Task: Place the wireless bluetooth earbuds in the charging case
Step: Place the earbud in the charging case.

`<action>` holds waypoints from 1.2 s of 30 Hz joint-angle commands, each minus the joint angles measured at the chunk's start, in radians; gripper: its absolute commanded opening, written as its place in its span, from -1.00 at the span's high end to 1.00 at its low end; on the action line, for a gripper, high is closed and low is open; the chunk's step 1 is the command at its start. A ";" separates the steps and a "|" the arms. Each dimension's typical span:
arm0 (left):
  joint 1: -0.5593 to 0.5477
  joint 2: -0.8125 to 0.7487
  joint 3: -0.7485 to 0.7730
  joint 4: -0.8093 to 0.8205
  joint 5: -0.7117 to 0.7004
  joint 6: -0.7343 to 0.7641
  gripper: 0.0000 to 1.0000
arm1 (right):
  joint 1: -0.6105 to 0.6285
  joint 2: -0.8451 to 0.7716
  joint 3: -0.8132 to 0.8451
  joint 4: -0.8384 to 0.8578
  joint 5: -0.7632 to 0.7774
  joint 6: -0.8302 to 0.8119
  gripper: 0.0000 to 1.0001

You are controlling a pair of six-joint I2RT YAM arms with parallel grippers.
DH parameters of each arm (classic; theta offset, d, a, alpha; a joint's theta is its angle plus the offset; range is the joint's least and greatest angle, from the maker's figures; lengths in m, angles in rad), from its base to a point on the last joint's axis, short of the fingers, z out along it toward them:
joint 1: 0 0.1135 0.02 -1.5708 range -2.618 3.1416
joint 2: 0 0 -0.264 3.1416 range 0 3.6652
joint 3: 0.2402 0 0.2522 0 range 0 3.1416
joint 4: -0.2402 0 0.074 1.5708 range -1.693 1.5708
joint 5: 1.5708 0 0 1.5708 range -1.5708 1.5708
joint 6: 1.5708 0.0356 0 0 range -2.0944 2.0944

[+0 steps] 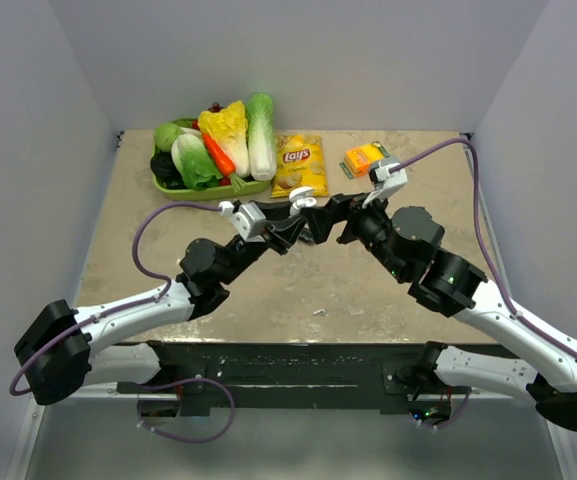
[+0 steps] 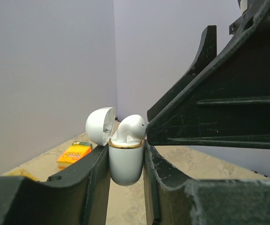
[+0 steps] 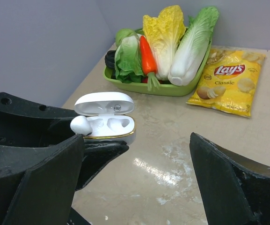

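My left gripper (image 2: pixel 125 157) is shut on the white charging case (image 2: pixel 125 164), holding it upright above the table with its lid (image 2: pixel 100 125) open. One white earbud (image 2: pixel 131 129) stands partly in the case's left slot, sticking up above the gold rim. In the right wrist view the case (image 3: pixel 107 126) shows this earbud (image 3: pixel 81 124), and its other slot is bare. My right gripper (image 3: pixel 137 140) is wide open, with one finger (image 2: pixel 219 108) right beside the earbud. I see no black earbuds. In the top view the two grippers meet at mid-table, left (image 1: pixel 303 228) and right (image 1: pixel 333 218).
A green tray (image 1: pixel 203 187) of toy vegetables stands at the back left. A yellow Lay's bag (image 1: pixel 299 165) and an orange packet (image 1: pixel 363 158) lie at the back. A small white scrap (image 1: pixel 320 312) lies near the front edge.
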 commanded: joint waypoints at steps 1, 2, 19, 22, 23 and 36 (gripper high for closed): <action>-0.003 -0.054 -0.013 0.076 0.026 -0.016 1.00 | -0.005 -0.003 -0.005 -0.016 0.075 -0.014 -0.90; -0.003 -0.057 -0.013 0.077 0.025 -0.017 1.00 | -0.008 -0.002 -0.005 -0.019 0.078 -0.014 -0.90; -0.003 -0.033 0.010 0.013 -0.001 -0.011 1.00 | -0.012 -0.135 -0.068 0.165 -0.154 -0.011 -0.94; -0.003 -0.021 0.011 0.016 0.011 -0.017 1.00 | -0.012 -0.098 -0.039 0.153 -0.151 -0.017 -0.96; -0.003 -0.021 0.011 0.017 0.014 -0.020 1.00 | -0.012 -0.074 -0.032 0.145 -0.146 -0.018 -0.96; -0.003 -0.034 -0.019 0.068 0.037 -0.025 1.00 | -0.012 -0.009 -0.034 0.078 -0.028 -0.014 -0.94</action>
